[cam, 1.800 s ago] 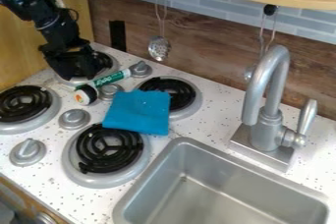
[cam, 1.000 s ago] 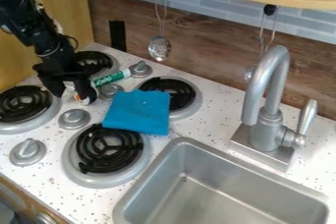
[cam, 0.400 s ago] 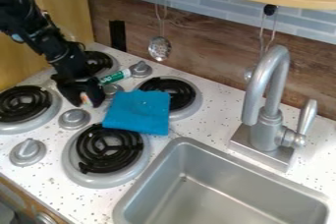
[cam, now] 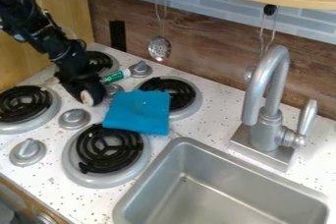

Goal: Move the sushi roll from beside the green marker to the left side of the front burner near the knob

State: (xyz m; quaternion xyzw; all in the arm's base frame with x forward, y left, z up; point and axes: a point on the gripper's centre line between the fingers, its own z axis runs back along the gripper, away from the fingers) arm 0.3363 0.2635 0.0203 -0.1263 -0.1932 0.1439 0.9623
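1. Reference: blue cloth [cam: 137, 112], lying between two burners and overlapping their near edges.
2. Far left of cloth: coil burner [cam: 25, 93]; below it, front knob [cam: 27, 153].
3. Left of cloth, nearer: second knob [cam: 74, 118].
4. Just left of cloth, slightly above: black gripper [cam: 88, 94], angled down from the upper left. Opening width: cannot tell. Small white-ended object [cam: 87, 98] is at its tip, low over the counter; whether it is gripped cannot be told.
5. Up and left of cloth: rear burner [cam: 99, 61], partly behind the arm.
6. Below cloth: front burner [cam: 107, 157], black coil in a grey pan.
7. Above cloth, to its left: green-and-white marker [cam: 117, 76], one end near the gripper, other end beside a grey knob [cam: 140, 69].
8. Above cloth: slotted spoon [cam: 159, 48], hanging on the wall.
9. Right of cloth, upper side: back burner [cam: 182, 92].
10. Right and below: sink [cam: 185, 141]; faucet [cam: 265, 127] behind it.
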